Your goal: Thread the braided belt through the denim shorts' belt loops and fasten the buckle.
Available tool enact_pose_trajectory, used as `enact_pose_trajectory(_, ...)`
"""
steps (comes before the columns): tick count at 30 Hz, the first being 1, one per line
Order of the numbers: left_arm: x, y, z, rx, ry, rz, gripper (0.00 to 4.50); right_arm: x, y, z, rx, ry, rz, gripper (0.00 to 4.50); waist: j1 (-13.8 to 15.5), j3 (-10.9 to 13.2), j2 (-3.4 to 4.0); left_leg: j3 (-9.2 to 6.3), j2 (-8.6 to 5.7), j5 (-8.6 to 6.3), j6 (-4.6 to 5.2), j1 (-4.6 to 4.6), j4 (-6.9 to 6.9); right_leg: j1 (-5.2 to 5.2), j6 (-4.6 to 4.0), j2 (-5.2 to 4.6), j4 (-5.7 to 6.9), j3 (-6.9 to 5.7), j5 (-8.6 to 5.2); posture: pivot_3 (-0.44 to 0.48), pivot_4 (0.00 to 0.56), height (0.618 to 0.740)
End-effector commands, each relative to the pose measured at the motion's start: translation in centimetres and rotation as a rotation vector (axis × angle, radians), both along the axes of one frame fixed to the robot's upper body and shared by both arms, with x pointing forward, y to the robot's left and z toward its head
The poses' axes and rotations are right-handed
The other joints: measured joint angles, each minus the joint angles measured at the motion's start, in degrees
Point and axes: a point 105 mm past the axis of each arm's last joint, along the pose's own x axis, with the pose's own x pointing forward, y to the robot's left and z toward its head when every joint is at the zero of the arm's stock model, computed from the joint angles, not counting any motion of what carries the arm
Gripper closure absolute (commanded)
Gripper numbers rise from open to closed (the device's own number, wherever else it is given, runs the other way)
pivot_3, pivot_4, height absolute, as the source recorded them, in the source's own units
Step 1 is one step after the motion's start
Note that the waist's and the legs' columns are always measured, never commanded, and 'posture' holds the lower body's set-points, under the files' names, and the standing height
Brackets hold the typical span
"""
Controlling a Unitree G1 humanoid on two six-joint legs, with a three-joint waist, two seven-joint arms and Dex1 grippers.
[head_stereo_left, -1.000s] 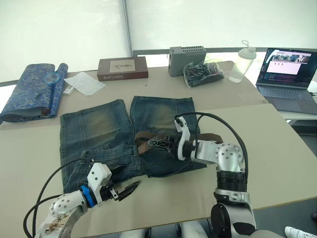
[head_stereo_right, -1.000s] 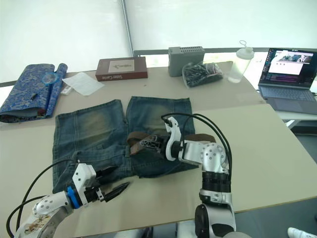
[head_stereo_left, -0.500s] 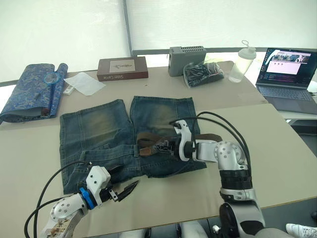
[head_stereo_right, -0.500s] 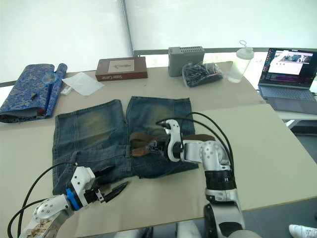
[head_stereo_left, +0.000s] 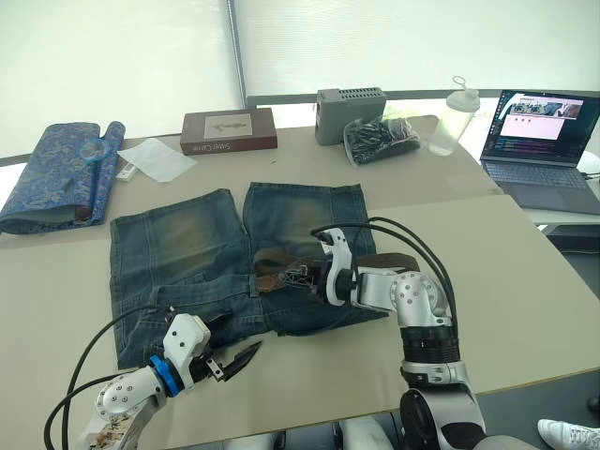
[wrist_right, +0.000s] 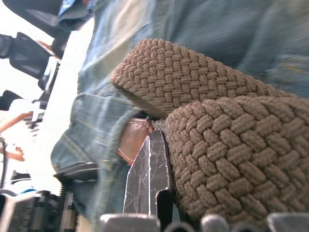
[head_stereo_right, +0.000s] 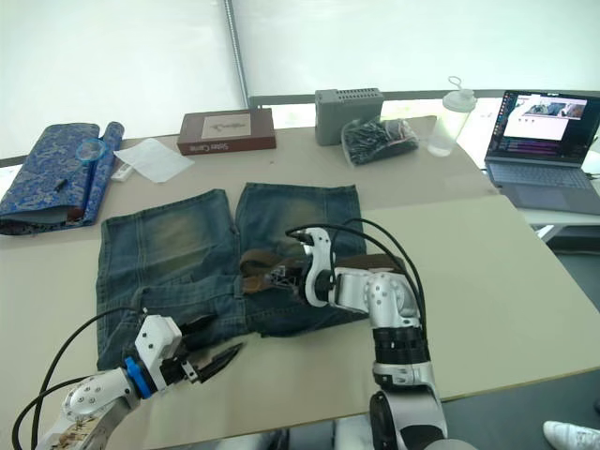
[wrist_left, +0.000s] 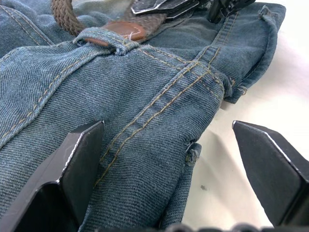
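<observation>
My left gripper [head_stereo_left: 228,357] hasn't moved: fingers spread, parked at the near edge of the shorts [head_stereo_left: 187,253], holding nothing. My right gripper [head_stereo_left: 298,275] is still over the shorts' middle, pinching the belt [wrist_right: 212,125], which bunches there. Threading looks barely started. Left wrist view shows a leather belt tab under one loop [wrist_left: 104,36]; right wrist view shows braid and a leather tab in close-up.

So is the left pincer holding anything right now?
No, the left pincer is open over the shorts, with nothing between its fingers.
</observation>
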Motion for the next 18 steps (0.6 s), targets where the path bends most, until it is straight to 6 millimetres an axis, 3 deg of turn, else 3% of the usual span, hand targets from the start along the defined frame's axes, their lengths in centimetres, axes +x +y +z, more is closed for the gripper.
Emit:
enact_pose_trajectory(1, -0.2, -0.3, -0.3, 0.009, 0.021, -0.010, 0.04, -0.9, 1.6, 1.0, -0.006, -0.043, 0.063, 4.50, 0.0, 0.0, 0.01, 0.00, 0.00, 0.00, 0.00, 0.00, 0.00, 0.00, 0.00, 0.00, 0.00, -0.01, 0.00, 0.000, 0.150, 0.740)
enact_pose_trajectory(6, -0.2, -0.5, -0.3, 0.004, 0.021, -0.009, 0.04, -1.5, 2.4, 0.3, -0.038, -0.044, 0.093, 4.50, -0.1, -0.1, 0.10, 0.00, 0.00, 0.00, 0.00, 0.02, 0.00, 0.00, 0.00, 0.00, 0.01, -0.01, 0.00, 0.000, 0.150, 0.740)
enact_pose_trajectory(14, -0.1, -0.3, 0.4, -0.057, 0.023, 0.027, 0.04, -1.4, 4.2, 0.7, 0.065, 0.031, 0.085, 4.50, -0.1, -0.1, 0.11, 0.00, -0.01, -0.02, 0.00, 0.04, -0.01, 0.03, 0.00, 0.00, -0.01, -0.04, 0.00, 0.000, 0.150, 0.740)
enact_pose_trajectory(17, 0.2, 0.1, 1.4, -0.177, 0.061, 0.077, 0.04, -1.2, 4.2, -0.6, 0.048, 0.061, 0.089, 4.50, -0.4, -0.1, 0.13, 0.01, -0.01, -0.04, 0.02, 0.09, -0.01, 0.03, 0.00, 0.00, -0.01, -0.03, 0.00, 0.000, 0.150, 0.740)
enact_pose_trajectory(18, 0.6, 0.5, 2.5, -0.314, 0.101, 0.126, 0.04, -1.2, 4.3, -0.8, 0.055, 0.072, 0.096, 4.50, -0.5, -0.2, 0.10, 0.02, 0.00, -0.05, 0.00, 0.12, -0.02, 0.04, 0.00, 0.01, 0.00, -0.04, 0.00, 0.000, 0.150, 0.740)
